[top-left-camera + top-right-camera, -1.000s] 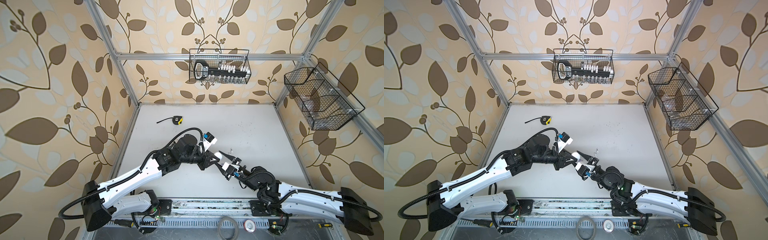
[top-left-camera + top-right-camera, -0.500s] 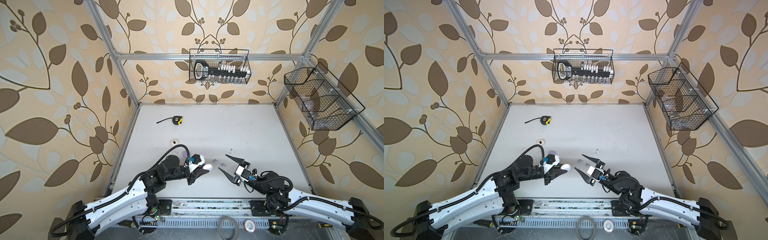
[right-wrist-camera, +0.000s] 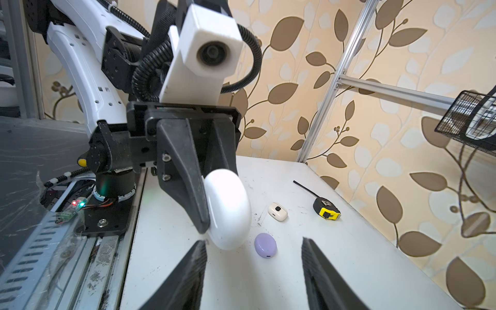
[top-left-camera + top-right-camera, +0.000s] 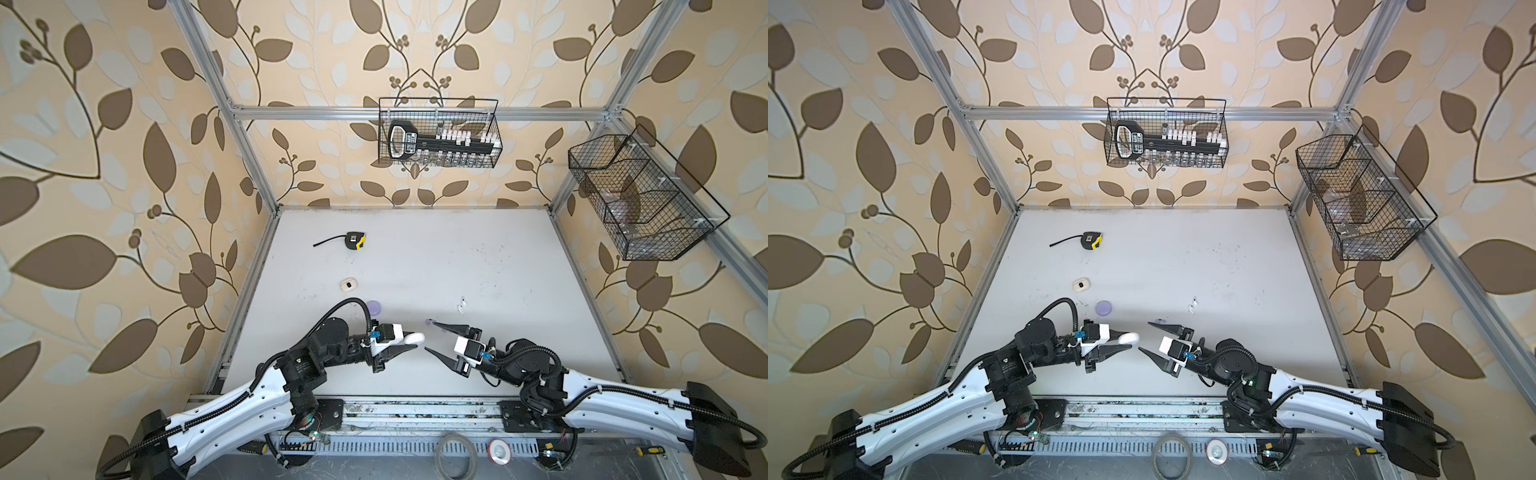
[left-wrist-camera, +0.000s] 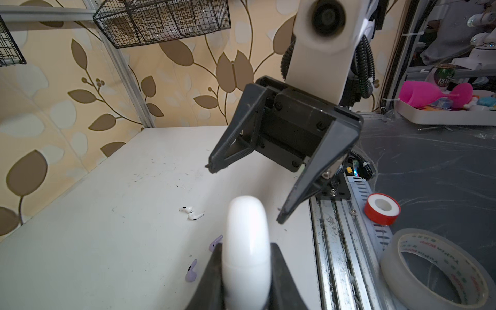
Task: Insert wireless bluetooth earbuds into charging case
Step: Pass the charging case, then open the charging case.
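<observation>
More gap(?): L tool (image 4: 417, 342), R tool (image 4: 429, 336)

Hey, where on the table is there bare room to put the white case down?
Bare: the far right of the table, beyond the white earbuds. Crowded: the near left, around the lilac case, cream case and lilac earbuds.

Open table (image 4: 490, 257) stretches across the far right; a tape measure (image 4: 355, 241), cream case (image 4: 348, 284) and lilac case (image 4: 375, 308) dot the left, white earbuds (image 4: 461, 304) lie mid-table.
</observation>
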### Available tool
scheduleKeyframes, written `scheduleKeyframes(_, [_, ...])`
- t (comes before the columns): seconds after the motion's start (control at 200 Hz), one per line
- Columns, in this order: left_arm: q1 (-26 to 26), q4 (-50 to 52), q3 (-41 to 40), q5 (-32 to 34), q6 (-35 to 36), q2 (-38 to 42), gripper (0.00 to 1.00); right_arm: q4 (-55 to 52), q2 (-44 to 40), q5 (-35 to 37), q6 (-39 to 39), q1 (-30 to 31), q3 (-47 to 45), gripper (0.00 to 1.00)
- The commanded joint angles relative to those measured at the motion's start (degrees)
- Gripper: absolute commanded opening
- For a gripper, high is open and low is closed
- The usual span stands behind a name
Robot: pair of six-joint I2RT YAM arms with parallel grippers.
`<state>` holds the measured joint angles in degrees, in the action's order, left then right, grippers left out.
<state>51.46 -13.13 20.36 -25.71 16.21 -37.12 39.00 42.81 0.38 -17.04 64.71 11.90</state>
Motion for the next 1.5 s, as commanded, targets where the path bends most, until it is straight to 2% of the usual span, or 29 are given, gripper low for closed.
scheduleKeyframes(0.0, [0.4,-2.9,0.7,-2.5,1.4,-0.8,0.00,3.5,0.3,-1.6,1.6,0.0,1.9,0.57])
scheduleKeyframes(0.27, [0.4,-3.2,0.9,-5.7,1.1,-1.5,0.00,4.9,5.6,0.7,2.5,0.0,4.2,0.51])
scheduleKeyframes(0.62, [0.5,-2.4,0.8,-6.2,1.3,-1.4,0.00,6.9,5.1,9.1,5.3,-0.4,3.9,0.42])
scheduleKeyframes(0.91, [0.5,-3.6,0.6,-5.7,-0.6,0.3,0.00,2.8,5.1,14.3,8.4,-1.3,7.5,0.43])
scheduleKeyframes(1.03, [0.5,-8.7,-0.9,-2.0,-5.4,1.9,0.00,0.1,2.7,22.2,12.1,-1.3,8.9,0.47])
scheduleKeyframes(1.12, [0.4,-12.5,-1.6,2.7,-11.4,2.7,0.00,-6.6,-1.1,30.1,19.3,-2.9,11.2,0.53])
scheduleKeyframes(1.235, [0.5,-17.1,-2.2,10.4,-21.1,2.9,0.00,-25.2,-5.9,36.8,33.3,-8.4,16.4,0.55])
scheduleKeyframes(1.28, [0.4,-16.7,-1.8,14.1,-25.1,3.2,0.00,-33.0,-7.3,36.8,39.2,-11.4,18.3,0.55])
scheduleKeyframes(1.34, [0.5,-17.1,-1.5,15.0,-28.5,3.7,0.00,-40.5,-9.5,34.4,45.1,-14.8,19.9,0.54])
scheduleKeyframes(1.425, [0.4,-20.3,-2.1,16.8,-34.1,4.7,0.00,-47.0,-12.9,30.0,49.1,-17.0,20.8,0.53])
scheduleKeyframes(1.495, [0.4,-20.8,-1.0,18.4,-35.2,5.0,0.00,-53.8,-14.2,28.7,51.1,-17.1,23.5,0.52])
